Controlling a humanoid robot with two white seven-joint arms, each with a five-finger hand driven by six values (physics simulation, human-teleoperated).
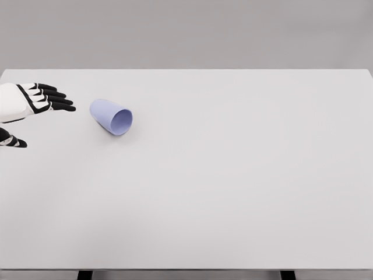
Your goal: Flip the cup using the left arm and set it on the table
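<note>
Cup [111,116] seen lying on its side on the surface [233,186], mouth turned toward the camera and right. Left hand [35,100] held beside it, apart, fingers spread, nothing grasped. Grasp, flip and placement judged not yet done.

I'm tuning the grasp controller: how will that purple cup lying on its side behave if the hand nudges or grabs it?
The cup lies on its side with its opening toward the lower right, so a nudge would probably roll it, curving since it tapers. Its smooth surface may slip between the fingers. It looks rigid and thin-walled, likely light. The left hand is open beside it, not touching.
</note>
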